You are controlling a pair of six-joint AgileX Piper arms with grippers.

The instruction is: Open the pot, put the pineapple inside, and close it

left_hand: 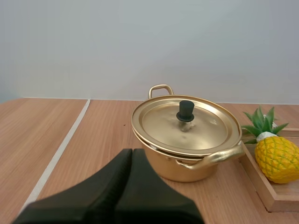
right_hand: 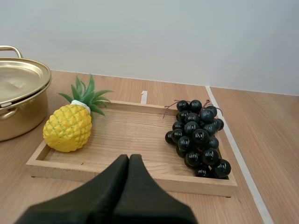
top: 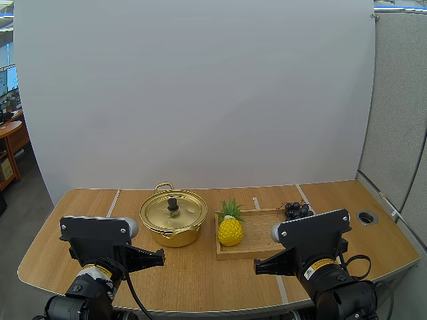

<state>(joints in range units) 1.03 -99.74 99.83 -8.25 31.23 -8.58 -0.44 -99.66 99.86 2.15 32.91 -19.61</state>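
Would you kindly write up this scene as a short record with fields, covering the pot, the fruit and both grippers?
pot: on the table, beside the tray
lid: on the pot, black knob up
pineapple: in the wooden tray, at the end nearest the pot
grapes: in the tray's opposite end
left gripper: shut, empty, facing the pot
right gripper: shut, empty, facing the tray
progress: pot not yet opened
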